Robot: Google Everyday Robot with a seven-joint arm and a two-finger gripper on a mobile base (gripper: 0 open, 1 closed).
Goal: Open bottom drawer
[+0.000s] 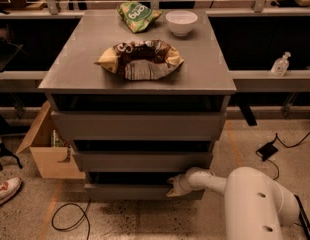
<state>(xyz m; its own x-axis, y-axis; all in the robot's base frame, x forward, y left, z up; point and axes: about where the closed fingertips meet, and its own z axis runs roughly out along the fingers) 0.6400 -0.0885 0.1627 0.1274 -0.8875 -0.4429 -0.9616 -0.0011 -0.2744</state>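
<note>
The bottom drawer [130,191] is the lowest, narrowest grey front of the grey cabinet, with a dark gap above its top edge. My gripper [173,188] sits at the end of the white arm [245,194] and rests against the drawer's upper right edge, at the dark gap. The middle drawer front [140,161] and the wide top drawer front [137,125] stand above it.
On the cabinet top [70,69] lie a brown snack bag [141,59], a green chip bag [137,15] and a white bowl [181,22]. A cardboard box [47,151] stands at the left, a cable loop [70,216] and a shoe [6,190] lie on the floor.
</note>
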